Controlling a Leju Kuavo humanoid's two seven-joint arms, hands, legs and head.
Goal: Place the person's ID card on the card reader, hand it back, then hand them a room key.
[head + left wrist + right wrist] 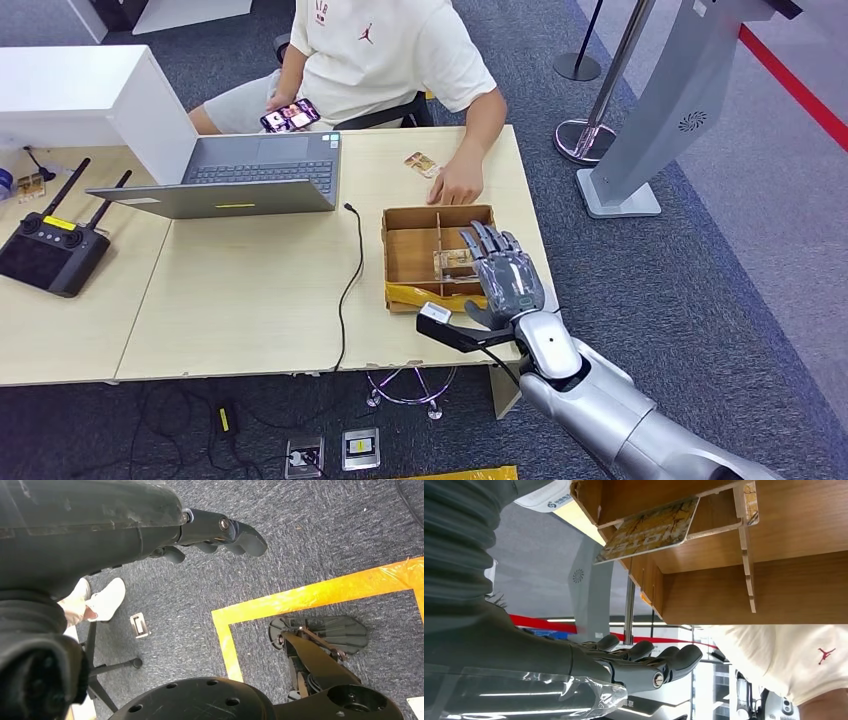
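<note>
My right hand point(503, 275) hovers over the near right part of a brown divided cardboard box point(405, 252) with its fingers stretched out and nothing in it. A yellowish patterned room key card point(452, 262) leans in one compartment, just beside my fingers. In the right wrist view the key card point(649, 530) lies against a divider, apart from my straight fingers point(649, 662). A small card point(420, 162) lies on the table beyond the box, next to the person's hand point(458, 185). My left hand point(220, 532) hangs over the carpet and holds nothing.
A seated person in a white T-shirt point(380, 50) holds a phone point(290, 115). An open laptop point(235, 175), a black controller with antennas point(50, 250) and a black cable point(350, 270) lie on the table point(250, 320). A grey kiosk stand point(640, 150) and stanchion posts stand to the right.
</note>
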